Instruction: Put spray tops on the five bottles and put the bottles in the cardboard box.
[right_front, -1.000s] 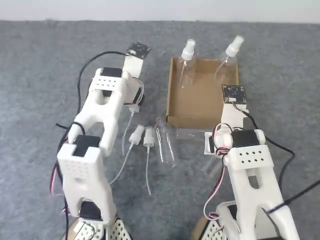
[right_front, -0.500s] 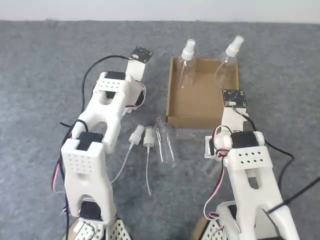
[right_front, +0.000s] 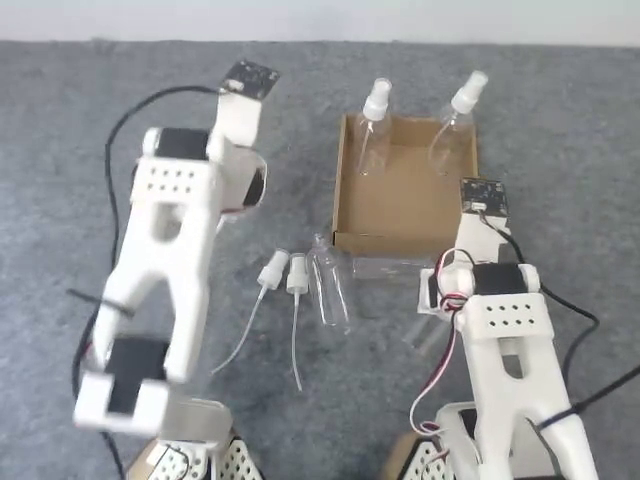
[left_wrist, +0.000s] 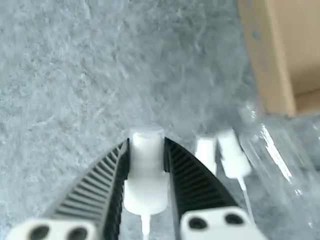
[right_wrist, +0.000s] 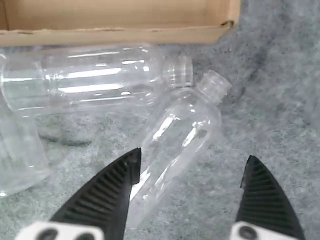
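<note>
The left claw (left_wrist: 146, 146) was pinching a white spray top (left_wrist: 145, 175) by its head. Over the last second its arm had risen off the carpet (left_wrist: 75, 75) and carried that top up. Two spare spray tops (left_wrist: 232, 152) lay just beside its tips. The right claw (right_wrist: 192, 156) was spread wide over an uncapped bottle (right_wrist: 180, 130), with a second bottle (right_wrist: 95, 80) ahead of it against the cardboard box (right_wrist: 120, 32). Two capped bottles (right_front: 372, 130) seemed already boxed, so this top likely served the third.
</note>
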